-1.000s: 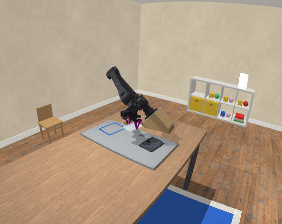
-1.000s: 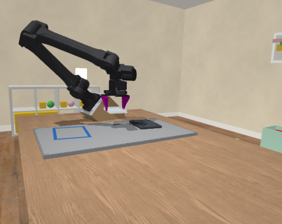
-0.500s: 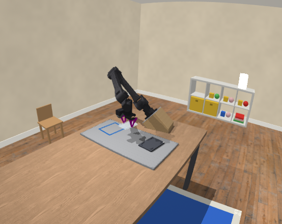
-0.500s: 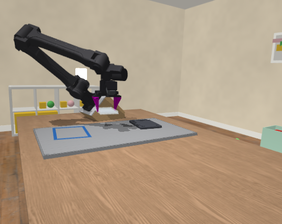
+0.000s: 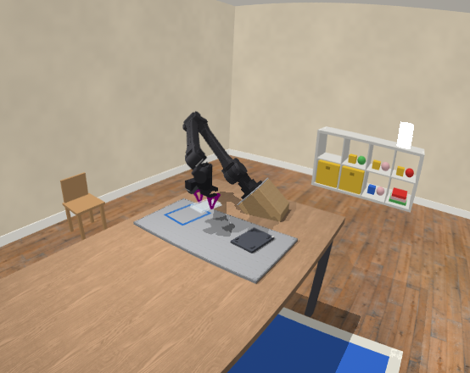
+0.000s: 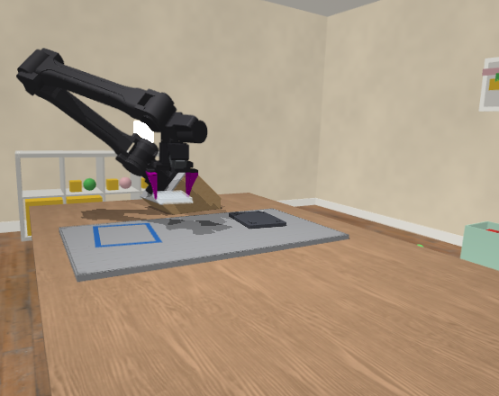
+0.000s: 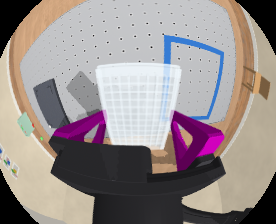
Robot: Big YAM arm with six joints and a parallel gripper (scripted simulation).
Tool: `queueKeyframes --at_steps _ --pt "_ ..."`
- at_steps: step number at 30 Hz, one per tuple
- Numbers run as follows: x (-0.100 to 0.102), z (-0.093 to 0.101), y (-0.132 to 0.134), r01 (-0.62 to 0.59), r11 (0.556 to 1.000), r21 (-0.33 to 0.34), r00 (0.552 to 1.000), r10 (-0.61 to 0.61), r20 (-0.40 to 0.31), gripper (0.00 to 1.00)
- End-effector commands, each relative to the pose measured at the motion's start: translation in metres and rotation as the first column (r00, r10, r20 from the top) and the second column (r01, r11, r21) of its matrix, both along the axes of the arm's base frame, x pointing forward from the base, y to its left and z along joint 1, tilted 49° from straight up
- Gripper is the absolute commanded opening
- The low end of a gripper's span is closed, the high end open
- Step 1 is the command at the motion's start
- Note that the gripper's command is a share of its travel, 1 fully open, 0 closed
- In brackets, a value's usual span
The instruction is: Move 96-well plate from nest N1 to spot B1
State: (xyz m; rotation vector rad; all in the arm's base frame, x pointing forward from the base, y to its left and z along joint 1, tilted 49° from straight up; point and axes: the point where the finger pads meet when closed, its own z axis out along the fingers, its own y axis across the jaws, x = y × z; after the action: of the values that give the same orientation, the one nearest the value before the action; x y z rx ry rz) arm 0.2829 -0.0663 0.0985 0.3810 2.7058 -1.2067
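My gripper [image 5: 207, 198] with purple fingers is shut on the white 96-well plate [image 5: 204, 206] and holds it level in the air above the grey deck [image 5: 215, 237]. The gripper [image 6: 172, 184] and plate [image 6: 170, 196] also show in the exterior view. The plate hangs between the dark plate nest N1 [image 5: 252, 240] and the blue taped outline B1 [image 5: 186, 213], close to the outline's far right corner. In the wrist view the plate [image 7: 139, 106] lies between the fingers, with the outline [image 7: 194, 76] to its right and the empty nest [image 7: 50, 103] to its left.
The arm's tan wedge base [image 5: 264, 201] stands behind the deck. A wooden chair [image 5: 81, 202] stands left of the table, a white shelf [image 5: 368, 167] with boxes and balls at the right wall. A green bin [image 6: 490, 245] sits at the table's right edge.
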Motion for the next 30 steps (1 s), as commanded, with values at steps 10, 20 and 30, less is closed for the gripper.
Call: queueKeyframes --at_steps 10,20,30 --pt "-0.004 0.033 -0.026 -0.017 1.0 -0.005 1.0 0.017 -0.013 0.0" --pt "0.001 0.062 -0.043 -0.016 1.0 -0.004 1.0 0.017 0.02 0.0" --pt "-0.003 0.086 -0.067 -0.016 1.0 -0.006 0.999 0.017 0.037 0.0"
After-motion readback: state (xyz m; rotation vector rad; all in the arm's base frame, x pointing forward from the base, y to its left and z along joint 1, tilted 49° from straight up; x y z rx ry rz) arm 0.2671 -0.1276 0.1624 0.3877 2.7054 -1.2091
